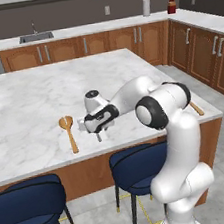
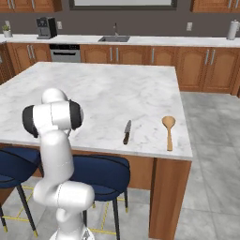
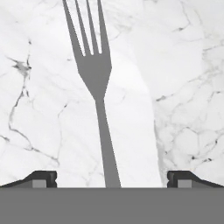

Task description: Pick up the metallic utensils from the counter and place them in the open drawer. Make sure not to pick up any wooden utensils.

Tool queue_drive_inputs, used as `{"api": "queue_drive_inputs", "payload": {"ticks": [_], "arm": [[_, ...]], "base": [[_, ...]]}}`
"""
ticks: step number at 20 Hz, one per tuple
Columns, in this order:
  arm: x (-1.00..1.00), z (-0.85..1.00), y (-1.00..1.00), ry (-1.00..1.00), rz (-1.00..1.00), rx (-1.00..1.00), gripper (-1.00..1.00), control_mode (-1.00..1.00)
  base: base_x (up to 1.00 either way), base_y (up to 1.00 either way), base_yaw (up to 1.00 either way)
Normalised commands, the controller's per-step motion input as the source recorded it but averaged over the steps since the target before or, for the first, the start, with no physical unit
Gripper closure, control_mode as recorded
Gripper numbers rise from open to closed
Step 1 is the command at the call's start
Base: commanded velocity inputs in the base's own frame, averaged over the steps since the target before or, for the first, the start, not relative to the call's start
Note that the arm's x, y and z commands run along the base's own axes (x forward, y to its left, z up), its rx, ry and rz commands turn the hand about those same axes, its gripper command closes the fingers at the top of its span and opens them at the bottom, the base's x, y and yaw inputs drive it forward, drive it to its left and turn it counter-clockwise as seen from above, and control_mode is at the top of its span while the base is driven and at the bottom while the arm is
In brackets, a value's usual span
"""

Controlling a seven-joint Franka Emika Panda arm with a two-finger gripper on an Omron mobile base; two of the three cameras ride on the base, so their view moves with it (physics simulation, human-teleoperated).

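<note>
Gripper over the fork

Your gripper [image 3: 112,177] hangs wide open, straddling the grey fork [image 3: 94,70] flat on the bench [image 1: 27,103], lined up so you can close on its handle.

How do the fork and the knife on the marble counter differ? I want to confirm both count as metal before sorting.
The fork is flat grey all over, with tines and a thin stem; the knife has a silver blade and a dark handle. The fork lies between the open end effector fingertips; the knife lies apart, beside a wooden spoon. Both rest flat on the marble counter and look metallic.
</note>
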Motion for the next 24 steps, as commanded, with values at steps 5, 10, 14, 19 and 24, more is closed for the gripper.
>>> {"api": "queue_drive_inputs", "payload": {"ticks": [5,10,14,19,24], "arm": [[0.31,-0.33,0.01,0.03,0.0,0.0,-1.0,-1.0],[0.26,-0.18,0.0,0.0,0.0,0.0,-1.0,-1.0],[0.08,-0.24,0.0,0.02,0.0,0.0,-1.0,-1.0],[0.06,-0.24,0.01,0.0,0.0,0.0,-1.0,-1.0],[0.02,-0.23,0.0,0.0,0.0,0.0,1.0,-1.0]], "base": [[0.0,0.0,0.0],[0.0,0.0,0.0],[0.0,0.0,0.0],[0.0,0.0,0.0],[0.0,0.0,0.0]]}}
